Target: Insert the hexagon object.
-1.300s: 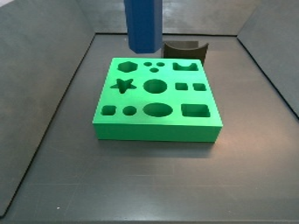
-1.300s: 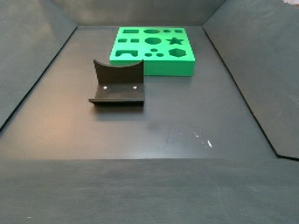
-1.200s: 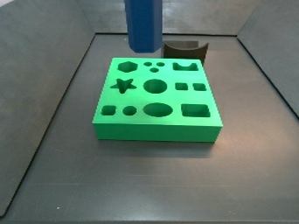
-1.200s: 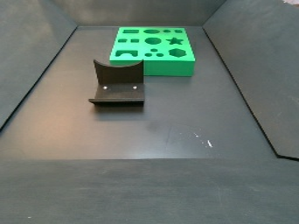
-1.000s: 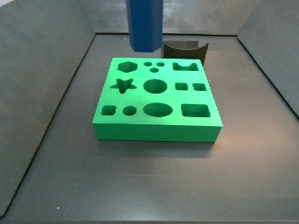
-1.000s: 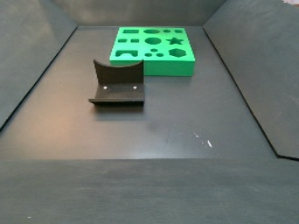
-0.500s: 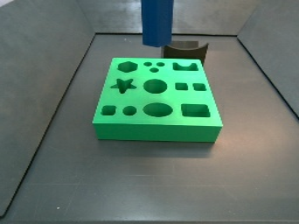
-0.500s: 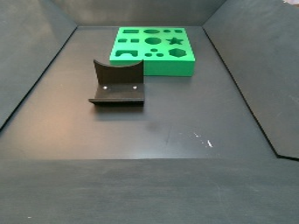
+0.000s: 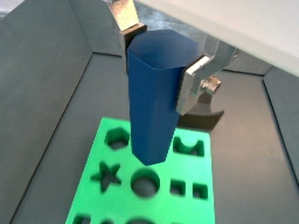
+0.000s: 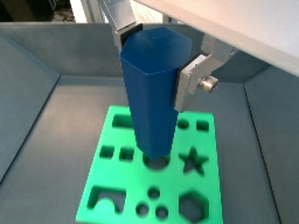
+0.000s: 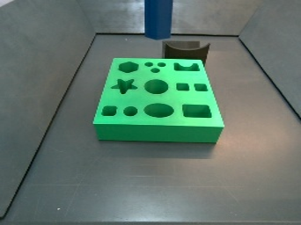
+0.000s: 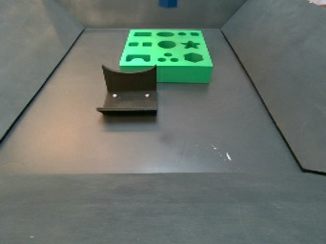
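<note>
My gripper (image 9: 158, 57) is shut on the hexagon object (image 9: 155, 96), a tall plain blue prism that hangs upright between the silver fingers (image 9: 194, 80). It shows in both wrist views, gripper (image 10: 156, 57) and hexagon object (image 10: 152, 96) alike. The rod is held high above the green block (image 9: 117, 188) with its shaped holes. In a side view only the rod's lower end (image 11: 157, 18) shows, above the block's far edge (image 11: 159, 127); the gripper itself is out of frame there. The hexagon hole (image 11: 126, 65) is at the block's far left corner and is empty.
The dark fixture (image 11: 186, 49) stands just behind the green block; in a side view it (image 12: 128, 91) stands on the dark floor, with the block (image 12: 166, 71) beyond it. Grey walls close in the floor on the sides and back.
The blue rod has risen and shifted right in the side view, from over the block's far left part to above its far edge. The block and fixture have not moved.
</note>
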